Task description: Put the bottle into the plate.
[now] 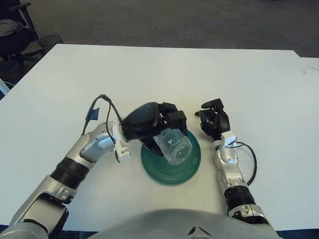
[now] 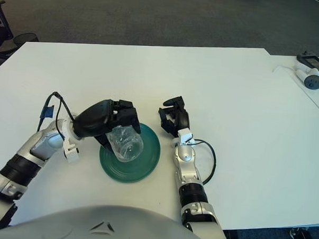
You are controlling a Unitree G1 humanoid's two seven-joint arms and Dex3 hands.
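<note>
The left hand (image 1: 151,123) sits just left of centre frame, its fingers wrapped around the bottle (image 1: 174,146), which it holds tilted over the upper left part of the plate (image 1: 186,168). I cannot tell whether the bottle already touches the plate or hangs just above it. So the carrying looks nearly done; what seems left is to set the bottle down, let go and draw the hand clear. The right hand (image 1: 214,121) shows just right of the plate on the table (image 1: 256,86), fingers loosely curled and holding nothing.
</note>
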